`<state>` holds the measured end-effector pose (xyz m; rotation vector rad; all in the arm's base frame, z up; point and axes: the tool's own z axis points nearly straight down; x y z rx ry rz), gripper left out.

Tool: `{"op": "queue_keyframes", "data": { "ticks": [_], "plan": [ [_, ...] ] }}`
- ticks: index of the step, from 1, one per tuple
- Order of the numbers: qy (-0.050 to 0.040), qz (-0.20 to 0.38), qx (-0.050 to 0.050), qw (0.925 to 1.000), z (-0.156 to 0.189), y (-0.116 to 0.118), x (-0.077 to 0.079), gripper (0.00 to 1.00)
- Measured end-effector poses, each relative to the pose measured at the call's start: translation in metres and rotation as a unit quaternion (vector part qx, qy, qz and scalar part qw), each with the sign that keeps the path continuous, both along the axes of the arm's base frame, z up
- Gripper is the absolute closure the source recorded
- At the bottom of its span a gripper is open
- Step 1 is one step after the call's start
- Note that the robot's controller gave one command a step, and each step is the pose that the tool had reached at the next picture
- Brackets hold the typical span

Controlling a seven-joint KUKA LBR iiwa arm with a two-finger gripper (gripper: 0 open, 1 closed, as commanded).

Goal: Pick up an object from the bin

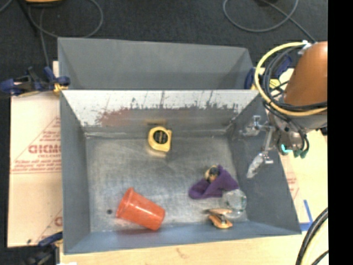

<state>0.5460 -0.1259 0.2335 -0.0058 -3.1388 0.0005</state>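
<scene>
Near left of the bin (74, 170): an orange cup (140, 208) lies on its side. Near right: a small orange-brown item (220, 220) lies touching a clear glassy item (236, 201). Just behind these lies a purple soft thing (214, 185). Farther back, a yellow round item (159, 139) sits at the foot of the far wall, well apart from the rest.

The gripper (255, 147) hangs above the right sloping wall, fingers spread, nothing between them. The nearest candidate for picking is the purple soft thing.

Hazards:
- Descent from this position may strike the sloping wall.
- A grasp at the purple soft thing may also catch or push the clear item, since the two lie close together.

Not determinable: the kind of the clear item, and the small dark part atop the purple thing.
</scene>
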Motion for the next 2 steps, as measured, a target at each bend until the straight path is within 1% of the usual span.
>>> {"op": "queue_keyframes", "data": {
  "ticks": [1,2],
  "plan": [
    [-0.0037,0.002,-0.001,1.0000,0.004,0.000,0.002,0.00],
    [-0.0104,0.002,-0.006,0.9999,-0.138,0.034,-0.010,1.00]
  ]
}}
